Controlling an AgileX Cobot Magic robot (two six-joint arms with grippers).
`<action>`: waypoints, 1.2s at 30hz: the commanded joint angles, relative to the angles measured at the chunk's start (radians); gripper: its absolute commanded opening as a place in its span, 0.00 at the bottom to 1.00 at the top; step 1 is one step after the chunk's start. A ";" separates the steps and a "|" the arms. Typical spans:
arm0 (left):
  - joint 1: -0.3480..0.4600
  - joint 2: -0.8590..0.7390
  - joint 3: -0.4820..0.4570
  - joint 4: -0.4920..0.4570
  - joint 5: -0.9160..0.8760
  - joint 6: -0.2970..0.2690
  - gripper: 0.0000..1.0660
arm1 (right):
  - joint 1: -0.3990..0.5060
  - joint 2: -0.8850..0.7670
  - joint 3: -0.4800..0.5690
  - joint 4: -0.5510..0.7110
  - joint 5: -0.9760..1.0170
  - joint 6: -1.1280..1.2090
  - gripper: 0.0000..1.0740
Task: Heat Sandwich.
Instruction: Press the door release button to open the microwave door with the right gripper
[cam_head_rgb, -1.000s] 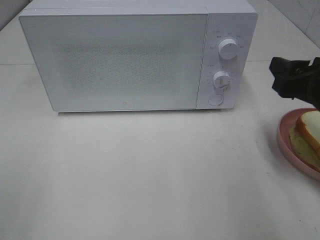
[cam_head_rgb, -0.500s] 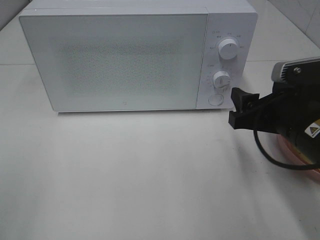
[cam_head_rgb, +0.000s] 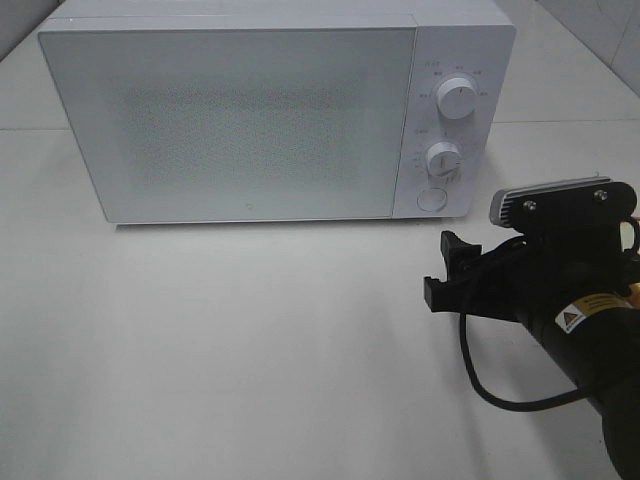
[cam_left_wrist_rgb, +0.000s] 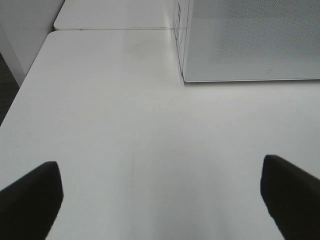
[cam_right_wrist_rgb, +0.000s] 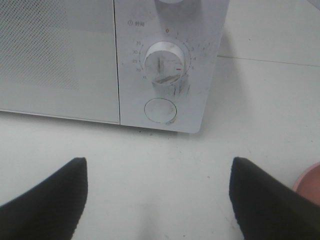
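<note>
Shut microwave (cam_head_rgb: 250, 110), right pincer (cam_head_rgb: 445, 272) spread and empty, near its control panel.
The sandwich can't be made out in any view; only a plate rim (cam_right_wrist_rgb: 310, 181) shows, pink, cut off at the right wrist frame edge. The right arm fills that side of the high view. The left pincer (cam_left_wrist_rgb: 160, 200) is wide apart and empty over the desk (cam_left_wrist_rgb: 125, 125), with only its tips showing.

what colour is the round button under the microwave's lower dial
The button is white; clearest in the right wrist view.
</note>
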 joint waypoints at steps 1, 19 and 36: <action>-0.003 -0.028 0.002 -0.009 -0.003 -0.002 0.95 | 0.022 0.006 -0.001 0.040 -0.070 -0.003 0.71; -0.003 -0.028 0.002 -0.009 -0.003 -0.002 0.95 | 0.026 0.006 -0.001 0.061 -0.063 0.442 0.71; -0.003 -0.028 0.002 -0.009 -0.003 -0.002 0.95 | 0.026 0.006 -0.001 0.061 -0.004 1.406 0.62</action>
